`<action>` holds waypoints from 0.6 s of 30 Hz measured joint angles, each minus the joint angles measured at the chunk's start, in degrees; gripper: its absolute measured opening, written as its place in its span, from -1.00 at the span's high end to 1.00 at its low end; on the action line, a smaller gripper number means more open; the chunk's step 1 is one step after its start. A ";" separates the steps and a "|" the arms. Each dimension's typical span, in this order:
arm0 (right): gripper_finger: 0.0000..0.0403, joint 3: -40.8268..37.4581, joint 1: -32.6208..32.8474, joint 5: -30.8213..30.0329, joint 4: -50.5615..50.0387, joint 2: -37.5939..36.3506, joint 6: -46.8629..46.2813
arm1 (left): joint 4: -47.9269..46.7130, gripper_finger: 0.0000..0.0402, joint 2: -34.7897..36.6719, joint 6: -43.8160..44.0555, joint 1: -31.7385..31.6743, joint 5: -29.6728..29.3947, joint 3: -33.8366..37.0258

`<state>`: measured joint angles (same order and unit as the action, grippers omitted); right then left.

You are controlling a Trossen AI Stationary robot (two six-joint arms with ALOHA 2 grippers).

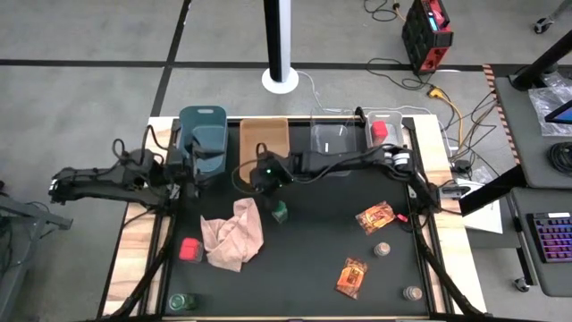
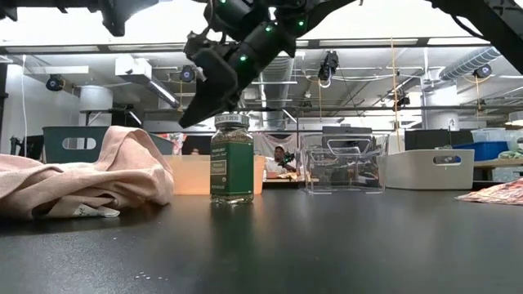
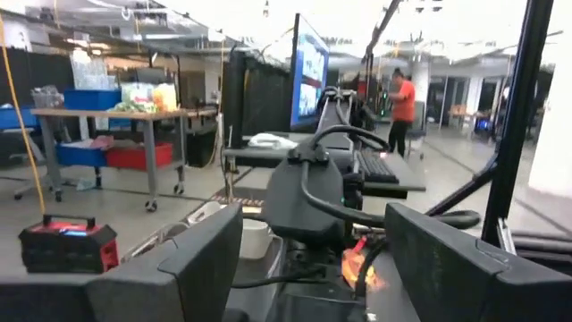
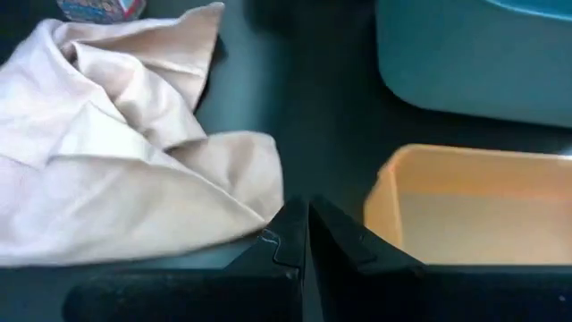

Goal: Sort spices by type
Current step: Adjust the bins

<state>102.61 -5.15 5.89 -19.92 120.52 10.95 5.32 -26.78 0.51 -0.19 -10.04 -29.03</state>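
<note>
A green-labelled jar (image 1: 280, 212) (image 2: 232, 159) stands upright on its base on the black mat. My right gripper (image 1: 257, 186) (image 2: 188, 121) (image 4: 304, 234) hangs shut just above and beside the jar's cap, slanting down, touching nothing. It looks over the pink cloth (image 4: 134, 161) and the tan bin (image 4: 474, 210). My left gripper (image 1: 195, 172) (image 3: 308, 268) is open and empty, raised by the teal bin (image 1: 202, 139). Two foil packets (image 1: 375, 217) (image 1: 351, 276), two tan-lidded jars (image 1: 382, 249) (image 1: 412, 292), a red box (image 1: 189, 249) and another green-labelled jar (image 1: 181, 302) lie about.
Along the far edge stand the teal bin, the tan bin (image 1: 264, 139), a clear bin (image 1: 331, 134) and a pale bin (image 1: 399, 136) with a red container (image 1: 379, 131) in it. The crumpled pink cloth (image 1: 234, 234) lies left of the middle. Bare mat (image 1: 304, 268) lies near the front.
</note>
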 joint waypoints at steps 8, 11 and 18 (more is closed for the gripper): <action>0.96 0.13 -0.64 -5.94 2.69 3.04 -2.29 | -0.90 -0.29 -0.74 -1.67 -0.01 -0.26 -2.37; 0.96 0.15 -1.11 -5.93 1.48 3.14 -2.00 | -0.92 -0.29 -0.70 -2.36 -0.01 -2.93 -2.45; 0.96 0.20 -2.94 -5.85 -0.11 3.30 -3.05 | -2.01 -0.29 -2.26 -1.75 0.01 -4.23 -2.37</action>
<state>102.80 -8.09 0.04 -20.03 123.82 7.90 3.32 -29.04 -1.24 -0.19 -14.27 -31.40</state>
